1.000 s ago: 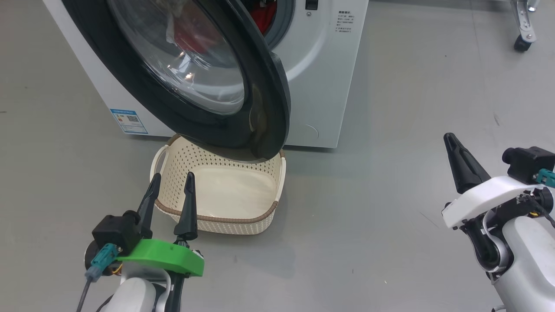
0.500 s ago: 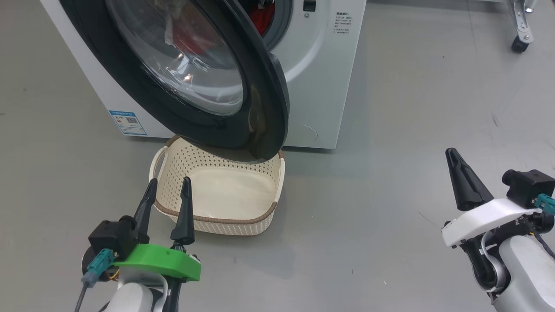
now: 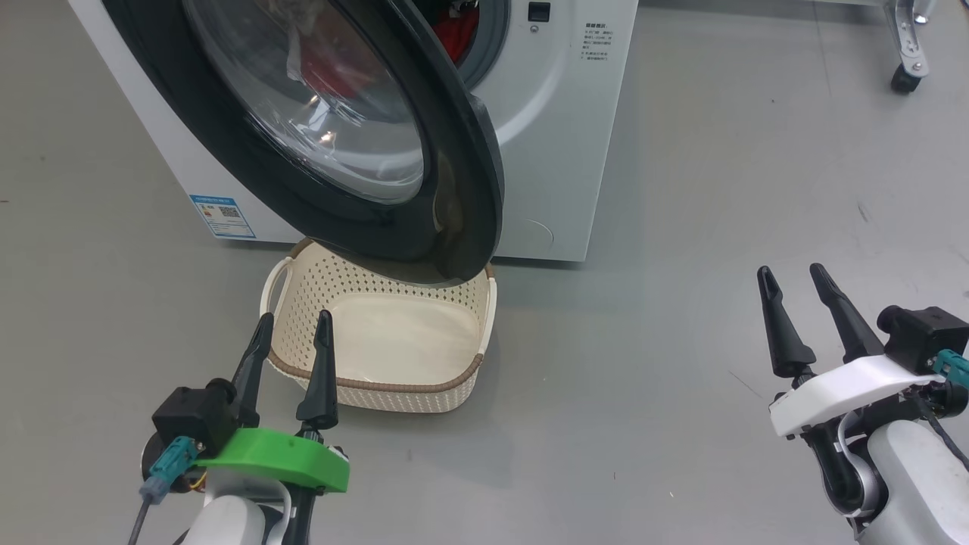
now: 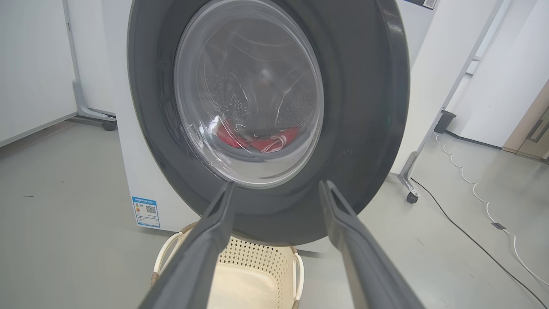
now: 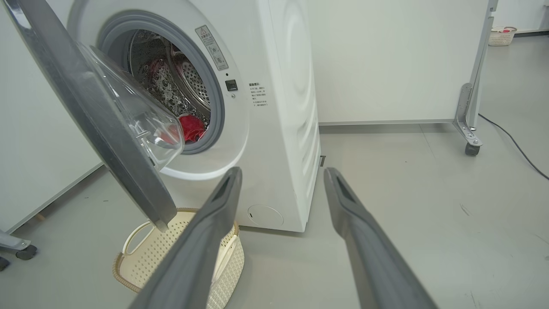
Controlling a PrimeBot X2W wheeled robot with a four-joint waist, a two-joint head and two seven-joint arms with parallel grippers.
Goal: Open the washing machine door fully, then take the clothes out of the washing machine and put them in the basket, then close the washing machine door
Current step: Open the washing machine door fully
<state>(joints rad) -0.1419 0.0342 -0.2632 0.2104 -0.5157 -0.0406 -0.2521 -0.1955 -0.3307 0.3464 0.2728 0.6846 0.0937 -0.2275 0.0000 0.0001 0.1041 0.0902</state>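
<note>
The door (image 3: 341,113) is seen swung partly out from the washer (image 3: 560,151), its lower rim hanging over the basket (image 3: 394,397) set on the floor. The clothes (image 5: 191,126) are seen low in the drum; how many pieces cannot be told. The left gripper (image 3: 295,316) is held by the basket's near rim and the right gripper (image 3: 791,269) well off to the right, both spread wide and empty.
</note>
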